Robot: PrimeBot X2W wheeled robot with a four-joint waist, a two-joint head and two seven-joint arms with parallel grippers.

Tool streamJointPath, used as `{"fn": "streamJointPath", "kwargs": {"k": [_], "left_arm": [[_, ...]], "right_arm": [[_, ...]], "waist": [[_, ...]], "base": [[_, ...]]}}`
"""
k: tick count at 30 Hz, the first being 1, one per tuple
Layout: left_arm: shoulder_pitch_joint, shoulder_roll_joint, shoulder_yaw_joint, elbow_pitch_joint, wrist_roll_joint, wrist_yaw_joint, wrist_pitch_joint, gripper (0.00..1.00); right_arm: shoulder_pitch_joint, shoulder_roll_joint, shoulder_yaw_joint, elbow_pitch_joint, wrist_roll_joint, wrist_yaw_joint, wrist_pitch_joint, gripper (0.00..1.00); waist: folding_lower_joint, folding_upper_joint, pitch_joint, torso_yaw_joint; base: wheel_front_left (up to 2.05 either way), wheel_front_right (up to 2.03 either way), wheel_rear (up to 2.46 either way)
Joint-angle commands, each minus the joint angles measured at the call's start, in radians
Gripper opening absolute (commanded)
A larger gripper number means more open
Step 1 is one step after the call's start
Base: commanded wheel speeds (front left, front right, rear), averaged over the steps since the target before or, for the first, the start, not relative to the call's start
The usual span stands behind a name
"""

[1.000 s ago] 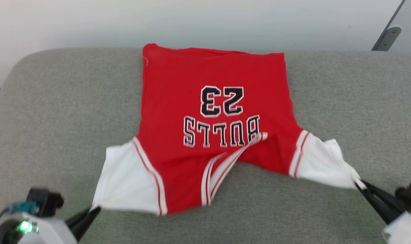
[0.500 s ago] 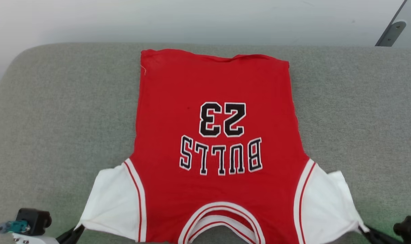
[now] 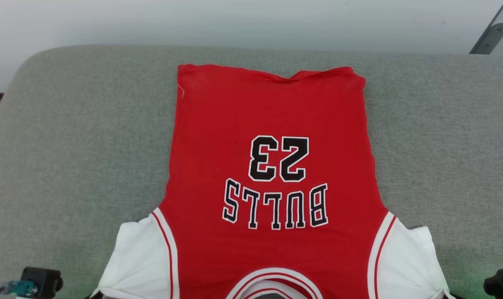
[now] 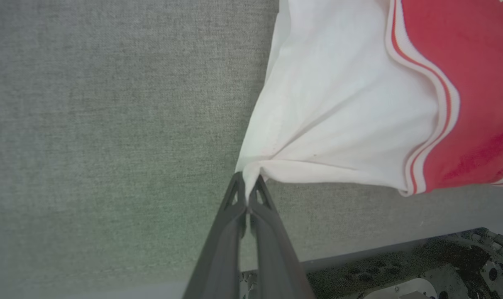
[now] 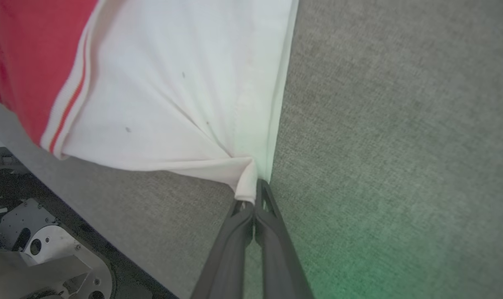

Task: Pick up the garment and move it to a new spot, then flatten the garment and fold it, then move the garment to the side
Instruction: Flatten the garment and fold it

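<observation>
The garment (image 3: 272, 124), a red jersey with a black "23" and "BULLS" lettering, lies spread front-up on the grey cushioned surface (image 3: 77, 137), its hem at the far side and its collar at the near edge of the head view. Both white sleeves are stretched outward. My left gripper (image 4: 247, 182) is shut on the corner of the left white sleeve (image 4: 338, 108). My right gripper (image 5: 253, 189) is shut on the corner of the right white sleeve (image 5: 185, 83). The sleeve fabric bunches into pleats at each pinch.
The cushion's near edge (image 4: 359, 249) runs just behind both grippers, with the robot's dark base (image 5: 35, 232) below it. A pale wall (image 3: 235, 20) lies beyond the cushion's far edge. Grey surface extends on both sides of the garment.
The garment has been drawn toward the near edge and pulled taut; the collar, twisted a second ago, now lies flat. Both grippers have slid to the bottom edge of the head view.
</observation>
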State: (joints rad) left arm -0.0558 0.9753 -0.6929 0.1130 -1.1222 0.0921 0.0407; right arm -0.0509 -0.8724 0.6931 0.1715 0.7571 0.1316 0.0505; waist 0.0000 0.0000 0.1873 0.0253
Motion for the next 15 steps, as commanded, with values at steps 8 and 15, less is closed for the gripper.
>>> {"fn": "streamJointPath", "kwargs": {"k": [8,15], "left_arm": [[-0.019,-0.027,0.005,-0.020,0.013,0.003,-0.028,0.00],[-0.049,-0.052,-0.005,-0.048,0.039,0.004,-0.035,0.00]], "right_arm": [[-0.004,-0.003,0.015,0.005,0.078,-0.003,0.114,0.44],[-0.064,-0.046,-0.067,-0.123,0.113,-0.004,0.227,1.00]], "waist": [[0.0000,0.0000,0.026,0.017],[0.0000,0.0000,0.048,0.035]], "base": [[0.00,0.00,0.00],[0.00,0.00,0.00]]}}
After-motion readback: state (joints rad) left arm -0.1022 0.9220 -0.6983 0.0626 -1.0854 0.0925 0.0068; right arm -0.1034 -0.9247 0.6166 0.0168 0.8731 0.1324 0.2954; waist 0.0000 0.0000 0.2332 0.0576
